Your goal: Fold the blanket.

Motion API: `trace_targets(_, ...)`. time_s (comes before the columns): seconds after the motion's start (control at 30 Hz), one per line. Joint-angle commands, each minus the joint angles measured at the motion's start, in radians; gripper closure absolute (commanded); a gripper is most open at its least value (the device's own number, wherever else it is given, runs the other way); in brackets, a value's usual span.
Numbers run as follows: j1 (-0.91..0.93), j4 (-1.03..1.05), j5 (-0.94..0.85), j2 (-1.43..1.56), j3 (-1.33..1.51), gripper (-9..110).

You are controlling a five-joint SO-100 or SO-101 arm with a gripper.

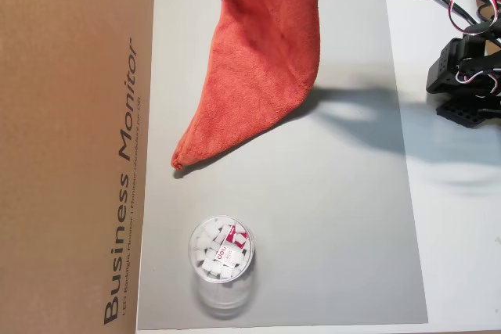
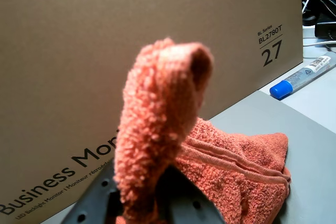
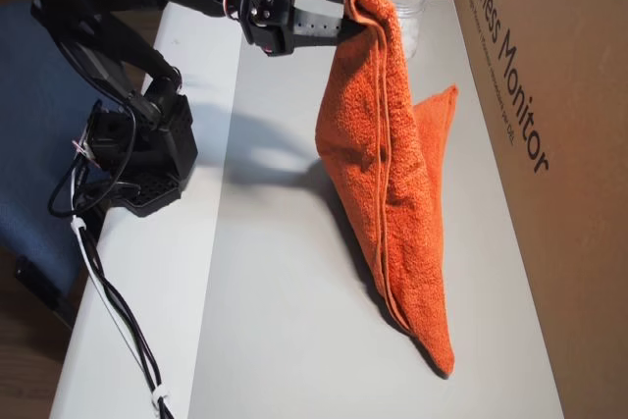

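Observation:
The orange-red blanket (image 1: 262,60) hangs lifted by one corner, and its lower part trails down onto the grey mat (image 1: 337,217). In the other overhead view the blanket (image 3: 388,174) drapes from my gripper (image 3: 353,19) to a tip near the front of the mat. My gripper is shut on the blanket's top corner. In the wrist view the pinched cloth (image 2: 160,124) stands up between my jaws (image 2: 139,205), with the rest bunched below on the right. No white tag shows.
A large brown cardboard monitor box (image 1: 70,146) runs along one side of the mat; it also shows in the other overhead view (image 3: 559,125). A clear plastic tub (image 1: 221,252) of white pieces stands on the mat. The arm's base (image 3: 137,154) sits beside the mat. A blue-capped marker (image 2: 299,80) lies farther off.

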Motion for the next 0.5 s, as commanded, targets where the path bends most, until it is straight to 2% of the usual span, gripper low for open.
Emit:
trace_targets(0.0, -0.006, -0.02, -0.014, -0.049, -0.078, 102)
trace_targets(0.47, -0.041, -0.018, -0.015, -0.382, -0.264, 102)
